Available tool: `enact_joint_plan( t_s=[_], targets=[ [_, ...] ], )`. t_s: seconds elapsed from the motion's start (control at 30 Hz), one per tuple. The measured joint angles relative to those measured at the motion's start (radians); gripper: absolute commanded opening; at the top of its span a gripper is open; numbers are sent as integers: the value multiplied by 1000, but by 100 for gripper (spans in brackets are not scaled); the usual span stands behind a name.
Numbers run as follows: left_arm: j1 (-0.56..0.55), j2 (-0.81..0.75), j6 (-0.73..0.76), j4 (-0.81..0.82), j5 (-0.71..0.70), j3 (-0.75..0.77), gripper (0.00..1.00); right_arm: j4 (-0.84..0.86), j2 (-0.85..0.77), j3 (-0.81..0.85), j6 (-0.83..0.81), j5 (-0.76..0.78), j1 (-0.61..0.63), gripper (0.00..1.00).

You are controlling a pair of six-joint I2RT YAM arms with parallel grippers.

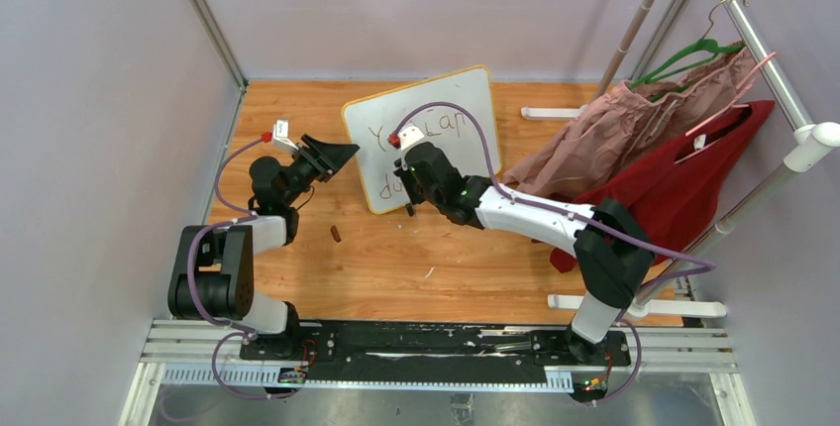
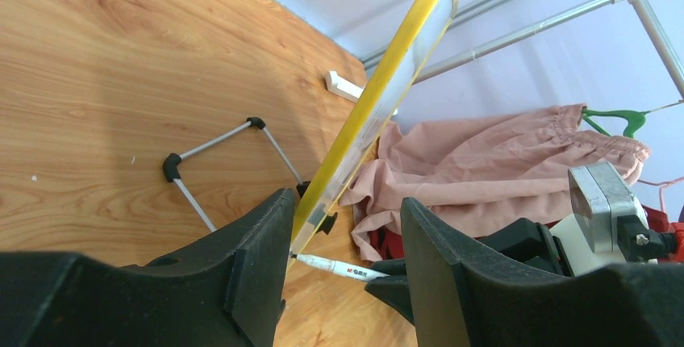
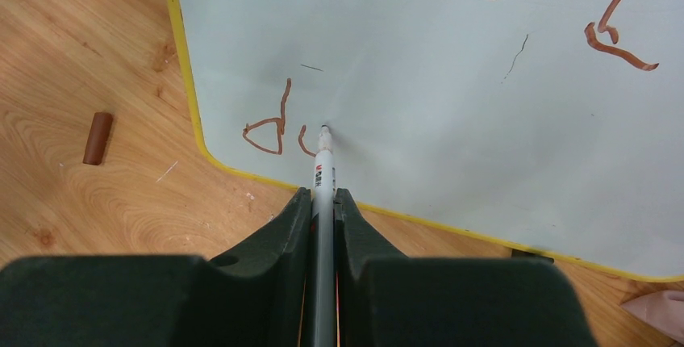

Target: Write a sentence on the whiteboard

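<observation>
The whiteboard (image 1: 376,160) with a yellow frame stands tilted at the back of the wooden table. It bears reddish-brown marker strokes: an upper line, and lower left "d" with the start of another letter (image 3: 270,125). My right gripper (image 3: 323,194) is shut on a white marker (image 3: 324,171), whose tip touches the board just right of those strokes. My left gripper (image 1: 332,157) is open at the board's left edge. In the left wrist view the yellow edge (image 2: 371,105) runs down between my open jaws, close to the left finger (image 2: 258,242). The marker (image 2: 347,268) shows there too.
A small brown cap (image 1: 336,234) lies on the table left of the board. The board's wire stand (image 2: 218,161) rests behind it. A clothes rack (image 1: 753,40) at the right holds a pink garment (image 1: 634,129) and a red one (image 1: 693,188). Walls close in both sides.
</observation>
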Motion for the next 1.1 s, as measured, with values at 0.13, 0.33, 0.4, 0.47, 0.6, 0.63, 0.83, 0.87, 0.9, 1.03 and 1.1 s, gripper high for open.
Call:
enact_joint_plan(
  t_s=[0.13, 0.33, 0.4, 0.47, 0.6, 0.63, 0.83, 0.87, 0.9, 1.03, 1.1],
  targets=[
    [0, 0, 0, 0, -3, 0, 56, 0, 2, 1, 0, -1, 0, 0],
    [0, 0, 0, 0, -7, 0, 56, 0, 7, 6, 0, -5, 3, 0],
    [0, 0, -1, 0, -7, 0, 56, 2, 9, 6, 0, -8, 7, 0],
    [0, 0, -1, 0, -7, 0, 56, 2, 12, 6, 1, -14, 10, 0],
    [0, 0, -1, 0, -6, 0, 56, 2, 16, 6, 1, -22, 14, 0],
    [0, 0, -1, 0, -6, 0, 56, 3, 16, 6, 1, -22, 14, 0],
    [0, 0, -3, 0, -6, 0, 56, 2, 10, 3, 2, -18, 16, 0],
    [0, 0, -3, 0, -4, 0, 56, 3, 0, -4, 2, -13, 16, 0],
    [0, 0, -3, 0, -2, 0, 56, 3, -14, -15, 2, -7, 15, 0],
    [0, 0, -3, 0, -2, 0, 56, -2, -116, -60, 2, 6, 2, 0],
    [0, 0, -3, 0, -2, 0, 56, 2, -164, -68, 2, 8, -14, 0]
  ],
)
